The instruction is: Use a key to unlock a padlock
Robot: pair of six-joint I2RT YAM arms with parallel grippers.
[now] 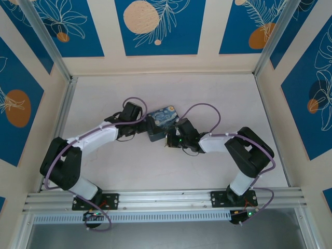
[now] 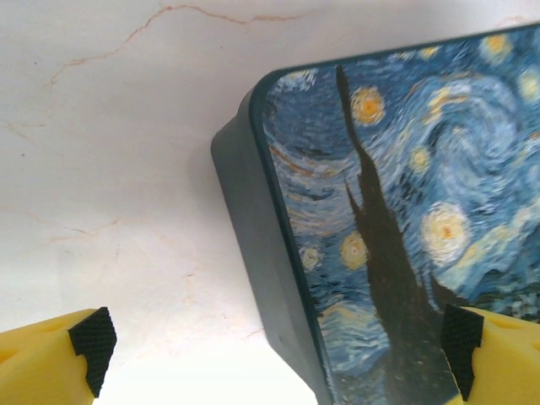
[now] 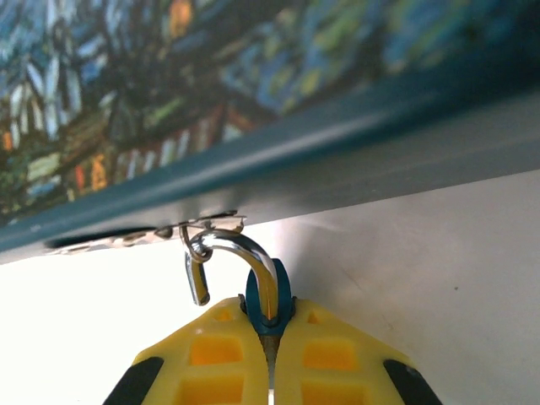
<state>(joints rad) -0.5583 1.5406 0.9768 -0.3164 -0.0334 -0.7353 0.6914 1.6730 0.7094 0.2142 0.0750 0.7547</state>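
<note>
Pinches padlock [image 3: 270, 301] tight in right gripper [image 3: 270, 342]; spreads left gripper [image 2: 274, 342] wide, holding nothing, astride tin [image 2: 380, 211] corner. Risks dragging unheld tin if shackle [image 3: 245, 251] snags.

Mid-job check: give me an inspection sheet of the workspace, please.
surface: pale veined table.
job's things: teal padlock in the right gripper, its silvery shackle hooked on the latch of the Starry Night tin.
clutter: nothing seen.
grippers: left gripper open, straddling the tin's edge; right gripper shut on the padlock.
cables: purple cables loop along both arms.
surroundings: blue floral wall panels, aluminium frame.
</note>
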